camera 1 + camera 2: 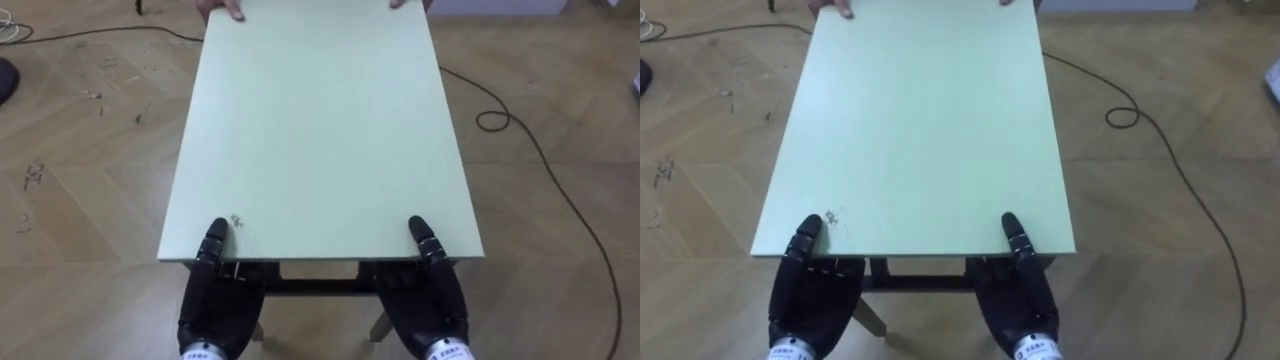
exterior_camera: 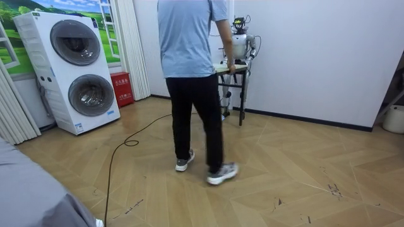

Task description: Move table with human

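Note:
A table with a pale green top (image 1: 320,130) stretches away from me over a wooden floor. My left hand (image 1: 212,300) and right hand (image 1: 432,300) grip its near edge at the two corners, thumbs lying on top and the other fingers under the board. At the far edge a person's hands (image 1: 228,10) hold the top. In the room view the person (image 2: 189,82) stands with their back to the camera, one hand on the table (image 2: 222,67). I stand behind the table, close to the white wall.
A dark cable (image 1: 520,130) loops over the floor to the right of the table. In the room view the same cable (image 2: 126,142) runs across the floor to the left of the person. Two stacked washing machines (image 2: 76,69) and a red box (image 2: 121,88) stand at the room view's left.

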Motion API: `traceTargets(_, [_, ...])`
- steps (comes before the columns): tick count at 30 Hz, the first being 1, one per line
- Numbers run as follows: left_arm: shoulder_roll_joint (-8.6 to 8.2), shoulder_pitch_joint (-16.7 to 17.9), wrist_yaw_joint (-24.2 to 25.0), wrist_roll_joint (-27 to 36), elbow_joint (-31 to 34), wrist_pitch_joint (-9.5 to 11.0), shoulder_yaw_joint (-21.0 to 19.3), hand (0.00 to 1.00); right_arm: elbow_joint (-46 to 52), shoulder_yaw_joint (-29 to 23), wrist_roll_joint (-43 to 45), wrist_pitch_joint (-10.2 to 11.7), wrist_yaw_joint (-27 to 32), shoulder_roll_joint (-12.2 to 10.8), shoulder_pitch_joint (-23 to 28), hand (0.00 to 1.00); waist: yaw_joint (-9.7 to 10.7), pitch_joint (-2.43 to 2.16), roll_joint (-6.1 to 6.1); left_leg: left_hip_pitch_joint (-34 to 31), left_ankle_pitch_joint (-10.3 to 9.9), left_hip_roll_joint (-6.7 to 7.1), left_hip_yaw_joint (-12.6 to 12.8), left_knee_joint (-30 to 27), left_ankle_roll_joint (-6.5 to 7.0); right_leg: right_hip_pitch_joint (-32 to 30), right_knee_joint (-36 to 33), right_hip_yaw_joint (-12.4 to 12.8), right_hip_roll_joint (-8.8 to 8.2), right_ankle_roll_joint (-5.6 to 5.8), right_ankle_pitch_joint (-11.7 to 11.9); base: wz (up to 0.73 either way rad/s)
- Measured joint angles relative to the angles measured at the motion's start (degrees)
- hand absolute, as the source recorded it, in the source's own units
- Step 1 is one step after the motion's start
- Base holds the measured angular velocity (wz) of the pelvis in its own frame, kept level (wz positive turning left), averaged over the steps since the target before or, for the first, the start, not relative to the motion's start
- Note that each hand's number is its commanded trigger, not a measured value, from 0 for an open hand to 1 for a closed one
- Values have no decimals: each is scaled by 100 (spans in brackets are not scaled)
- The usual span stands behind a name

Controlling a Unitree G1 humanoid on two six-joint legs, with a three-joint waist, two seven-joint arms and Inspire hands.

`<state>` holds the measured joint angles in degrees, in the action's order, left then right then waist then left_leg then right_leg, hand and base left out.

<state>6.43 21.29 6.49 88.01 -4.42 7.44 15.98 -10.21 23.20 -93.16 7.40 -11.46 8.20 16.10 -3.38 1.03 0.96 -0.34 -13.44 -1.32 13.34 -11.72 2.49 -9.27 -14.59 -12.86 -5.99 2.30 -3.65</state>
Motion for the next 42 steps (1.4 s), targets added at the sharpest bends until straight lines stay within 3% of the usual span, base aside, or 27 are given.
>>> traceTargets(7, [-27,14,-17,-51,48,9,-4,100,4,51,-7,118,-154,20,-20,100,-180,9,-8,-220,38,-30,-302,-52,-47,26,203,-197,21,-1,1,22])
traceTargets(11, [-42,16,4,-50,111,14,-8,100,4,45,-8,127,-221,7,-103,100,-224,42,-60,-429,66,-33,-680,-164,-59,56,205,-317,-6,19,-15,50])
traceTargets(15, [-64,12,51,-50,159,94,51,100,15,34,-8,143,-359,57,-106,100,-189,51,-134,-728,89,23,-1089,-338,-87,158,191,-718,-98,61,-137,73])
traceTargets(16, [-62,8,51,-50,170,123,68,100,24,31,-8,142,-359,68,-108,100,-173,49,-143,-784,96,26,-1070,-375,-95,170,188,-792,-115,65,-165,86])
traceTargets(19, [-74,-84,39,-51,176,185,112,100,69,64,-90,205,-359,46,-107,100,-114,53,-157,-961,204,-4,-700,-403,-110,308,177,-1105,-226,97,-329,97])
traceTargets(21, [-90,-99,35,-81,176,186,106,100,72,62,-102,229,-359,42,-92,100,22,56,-208,-1046,312,-72,-258,-406,-81,467,178,-1539,-316,122,-402,105])
traceTargets(23, [-89,-97,28,-81,176,184,121,100,125,72,-103,258,-359,41,-29,100,67,61,-236,-1064,388,-138,97,-412,-43,565,152,-1743,-384,158,-474,96])
traceTargets(24, [-91,-87,29,-81,175,186,162,100,176,92,-102,270,-358,53,16,100,61,70,-254,-1078,416,-86,-31,-413,-26,607,143,-1757,-402,185,-502,76])
traceTargets(27, [-78,-67,15,-75,155,188,195,100,176,98,-101,272,-335,70,27,100,-22,88,-282,-1180,437,26,-253,-515,1,659,21,-1700,-478,240,-608,55])
traceTargets(31, [-80,-42,-3,-72,141,206,185,100,177,68,-93,251,-290,79,27,100,-27,96,-293,-1309,485,127,-325,-614,79,714,-162,-1685,-592,311,-751,64])
traceTargets(35, [-54,-37,-10,11,123,192,228,100,275,48,-88,241,-160,149,27,100,-54,101,-289,-1340,518,341,-470,-683,172,747,-708,-1527,-833,368,-976,68])
traceTargets(37, [-53,-37,-9,10,116,186,235,100,276,22,-87,218,-158,149,27,100,-4,104,-294,-1375,519,463,-701,-770,219,737,-998,-1403,-913,337,-1041,81])
traceTargets(39, [-27,-85,-1,6,94,177,240,100,271,-15,-87,137,-156,166,43,100,20,112,-293,-1396,532,618,-1064,-893,275,664,-1469,-954,-960,304,-1068,81])
traceTargets(40, [-22,-95,-2,5,92,176,247,100,272,-29,-87,124,-156,162,56,100,32,115,-290,-1394,538,631,-1181,-911,288,589,-1613,-825,-967,269,-1088,78])
traceTargets(41, [-7,-95,-1,-18,91,183,281,100,271,-46,-82,122,-159,138,100,100,46,119,-274,-1388,547,723,-1376,-944,305,490,-1741,-411,-885,169,-1234,67])
traceTargets(42, [20,-82,3,-23,91,208,279,100,270,-27,-77,117,-160,113,123,100,27,131,-263,-1391,553,783,-1499,-947,306,406,-1476,1,-646,139,-1458,65])
